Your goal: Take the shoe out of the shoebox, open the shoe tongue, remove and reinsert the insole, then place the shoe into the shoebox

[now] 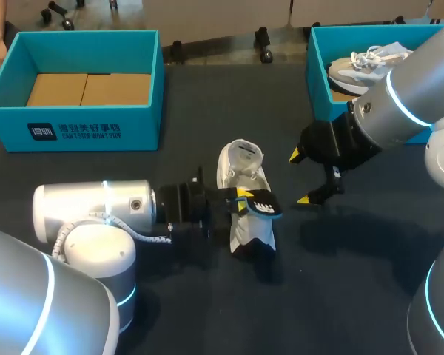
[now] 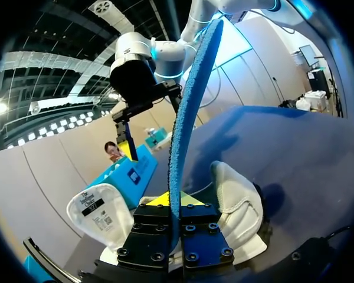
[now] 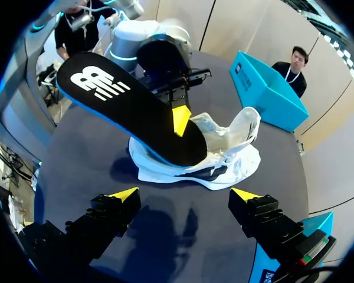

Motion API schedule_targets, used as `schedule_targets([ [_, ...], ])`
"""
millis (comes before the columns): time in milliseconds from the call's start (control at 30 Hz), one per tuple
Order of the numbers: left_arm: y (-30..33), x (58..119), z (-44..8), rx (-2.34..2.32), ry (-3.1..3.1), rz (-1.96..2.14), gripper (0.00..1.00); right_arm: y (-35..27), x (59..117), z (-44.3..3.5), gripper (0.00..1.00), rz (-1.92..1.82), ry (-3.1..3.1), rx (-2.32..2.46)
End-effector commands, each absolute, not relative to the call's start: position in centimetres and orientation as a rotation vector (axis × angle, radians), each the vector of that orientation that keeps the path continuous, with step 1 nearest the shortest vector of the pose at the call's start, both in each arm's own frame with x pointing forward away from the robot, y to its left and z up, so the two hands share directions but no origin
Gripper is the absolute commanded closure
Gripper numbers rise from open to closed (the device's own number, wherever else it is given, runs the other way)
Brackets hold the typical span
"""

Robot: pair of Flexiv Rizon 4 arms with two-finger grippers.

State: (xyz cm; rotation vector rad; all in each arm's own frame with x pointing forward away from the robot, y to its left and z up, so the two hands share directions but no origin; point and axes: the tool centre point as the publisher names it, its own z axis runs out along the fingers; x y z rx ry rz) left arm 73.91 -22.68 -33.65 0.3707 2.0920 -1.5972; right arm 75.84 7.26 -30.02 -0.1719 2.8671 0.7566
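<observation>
- Insole [image 1: 263, 205] sits clamped in the left gripper [image 1: 242, 200], right over the white shoe [image 1: 244, 174].
- Shoe's lying mid-table, tongue flipped open.
- Right gripper [image 1: 300, 177] hangs just right of it, fingers spread, nothing in them.
- Reckon reinserting and boxing are left. Empty blue shoebox [image 1: 81, 129] waits far left.

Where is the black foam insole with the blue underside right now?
In the head view, the black foam insole is near the middle of the dark table, clamped in the left end effector, over the white mesh shoe.
</observation>
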Motion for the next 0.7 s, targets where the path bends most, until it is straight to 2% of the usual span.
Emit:
schedule_targets([
  [33, -22.9, 74.1, -33.7, 0.369, 2.099, -1.587, 1.00, 7.3, 75.8, -30.1, 0.00, 0.757, 2.866, -0.172],
  [67, -22.8, 74.0, -33.6, 0.371, 2.095, -1.588, 0.80, 7.3, 75.8, -30.1, 0.00, 0.757, 2.866, -0.172],
  [100, -22.8, 73.9, -33.4, 0.374, 2.090, -1.593, 0.75, 7.3, 75.8, -30.1, 0.00, 0.757, 2.866, -0.172],
  [333, -23.0, 73.3, -32.5, 0.394, 2.070, -1.614, 0.71, 7.3, 75.8, -30.1, 0.00, 0.757, 2.866, -0.172],
  [433, -23.1, 73.1, -32.2, 0.405, 2.066, -1.624, 0.72, 7.3, 75.8, -30.1, 0.00, 0.757, 2.866, -0.172],
  [533, -23.2, 72.8, -32.1, 0.417, 2.069, -1.632, 0.79, 7.3, 75.8, -30.1, 0.00, 0.757, 2.866, -0.172],
  [567, -23.2, 72.6, -32.1, 0.419, 2.070, -1.633, 0.92, 7.3, 75.8, -30.1, 0.00, 0.757, 2.866, -0.172],
  [600, -23.2, 72.6, -32.2, 0.428, 2.075, -1.632, 1.00, 7.3, 75.8, -30.1, 0.00, 0.757, 2.866, -0.172],
  [700, -23.4, 72.7, -32.7, 0.444, 2.085, -1.619, 1.00, 7.3, 75.8, -30.1, 0.00, 0.757, 2.866, -0.172],
])
